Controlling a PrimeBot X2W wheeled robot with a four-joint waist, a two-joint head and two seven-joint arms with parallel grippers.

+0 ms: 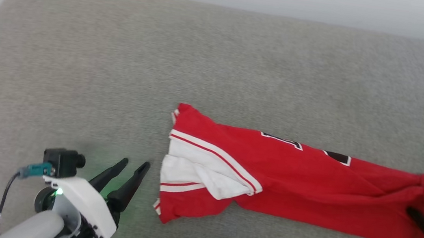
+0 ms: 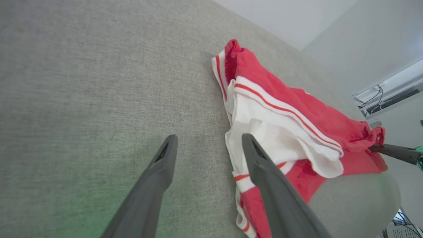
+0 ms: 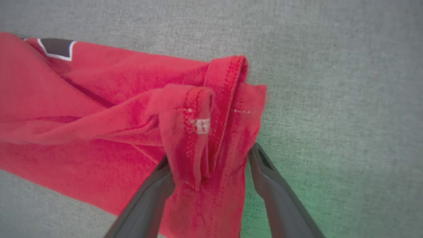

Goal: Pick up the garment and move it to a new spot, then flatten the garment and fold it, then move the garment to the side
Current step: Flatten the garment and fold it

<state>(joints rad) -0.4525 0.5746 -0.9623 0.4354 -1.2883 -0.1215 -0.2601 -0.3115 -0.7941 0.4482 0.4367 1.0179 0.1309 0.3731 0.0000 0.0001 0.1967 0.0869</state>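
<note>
Left hand [image 1: 136, 162], nearest, stands spread and empty just left of the garment [image 1: 294, 175], by its white sleeve. That garment lies crumpled lengthwise on the grey fabric worktop [image 1: 121, 62]; its dark, white-outlined characters [image 1: 283, 140] are folded over and unreadable. At the garment's right end, the right hand [image 3: 209, 154] is splayed, released, straddling the bunched hem, whose small white tag [image 3: 202, 126] is illegible.

The garment [image 1: 302, 180] is bright red with a white sleeve, its trim white bands split by thin red stripes, its letter marks black with white outlines, and a small white tag [image 3: 202, 125] shows on the red hem. The surface [image 1: 121, 62] is pale grey with a fine woven fleck and faint green tints. The left gripper [image 1: 136, 162] has matte black fingers [image 1: 129, 186], a white shell, a black camera [image 1: 63, 161] and a teal plug [image 1: 35, 169]
</note>
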